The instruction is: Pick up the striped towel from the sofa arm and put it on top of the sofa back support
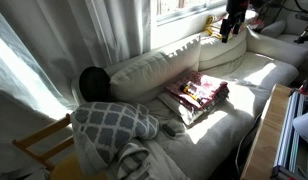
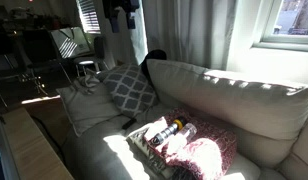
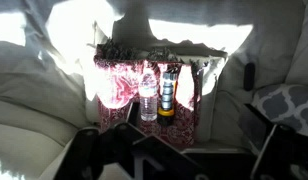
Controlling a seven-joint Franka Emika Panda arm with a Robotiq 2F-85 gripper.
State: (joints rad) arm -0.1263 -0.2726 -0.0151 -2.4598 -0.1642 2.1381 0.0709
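A grey-and-white lattice-patterned cloth or cushion [image 1: 114, 120] lies on the sofa arm and shows in both exterior views [image 2: 129, 88] and at the right edge of the wrist view [image 3: 289, 100]. A crumpled cloth with grey and white stripes [image 1: 136, 160] hangs just below it. The cream sofa back support [image 1: 154, 68] [image 2: 229, 100] runs behind the seat. My gripper [image 1: 232, 22] [image 2: 121, 15] hangs high in the air, far from the sofa arm. In the wrist view the jaws [image 3: 192, 152] look open and empty.
A red patterned blanket [image 1: 199, 95] [image 3: 119, 85] lies on the seat with a water bottle [image 3: 147, 98] and a yellow-and-black flashlight [image 3: 167, 95] on it. A dark remote [image 3: 249, 75] lies beside it. A black round object [image 1: 92, 82] sits behind the arm. A wooden table [image 1: 262, 140] stands in front of the sofa.
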